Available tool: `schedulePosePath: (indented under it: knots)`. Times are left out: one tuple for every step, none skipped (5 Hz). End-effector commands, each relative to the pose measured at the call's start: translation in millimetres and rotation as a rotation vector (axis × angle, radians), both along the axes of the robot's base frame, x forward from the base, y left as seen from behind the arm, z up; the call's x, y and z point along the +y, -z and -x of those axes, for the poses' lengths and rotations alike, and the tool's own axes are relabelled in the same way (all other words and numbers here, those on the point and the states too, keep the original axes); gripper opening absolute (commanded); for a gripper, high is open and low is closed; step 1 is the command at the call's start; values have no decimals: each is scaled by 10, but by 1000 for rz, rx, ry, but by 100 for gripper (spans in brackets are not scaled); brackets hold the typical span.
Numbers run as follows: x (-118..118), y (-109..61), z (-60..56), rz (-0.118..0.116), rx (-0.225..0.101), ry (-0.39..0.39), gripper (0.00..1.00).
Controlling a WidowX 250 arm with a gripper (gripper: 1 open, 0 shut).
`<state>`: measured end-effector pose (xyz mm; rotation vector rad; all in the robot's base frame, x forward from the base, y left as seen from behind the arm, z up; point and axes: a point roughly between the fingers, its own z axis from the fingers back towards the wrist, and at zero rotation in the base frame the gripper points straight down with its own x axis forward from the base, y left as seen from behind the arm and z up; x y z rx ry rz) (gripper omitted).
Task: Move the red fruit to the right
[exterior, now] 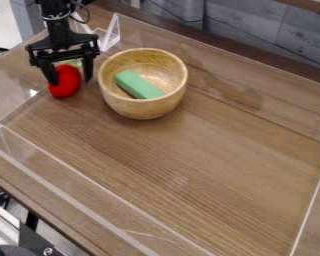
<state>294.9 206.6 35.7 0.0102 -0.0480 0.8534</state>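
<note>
Wood-grain table (203, 150) with clear low walls carries a wooden bowl (144, 82) holding a flat green piece (141, 85). Left of the bowl, the red fruit (65, 82) rests on the table near the back-left corner. Gripper (64, 66) points downward directly over the fruit, jaws spread wide, straddling its top.

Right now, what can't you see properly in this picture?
- Red fruit: its top is hidden behind the open gripper in the camera view, so whether they touch is unclear.
- Robot arm: cut off by the top edge.
- Table: its left and bottom-left parts run past the frame.
</note>
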Motion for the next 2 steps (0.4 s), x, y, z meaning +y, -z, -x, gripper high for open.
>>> schedulePosePath:
  knots:
    - [159, -201, 9, -20, -27, 55, 100]
    - [168, -286, 34, -13, -21, 117, 100]
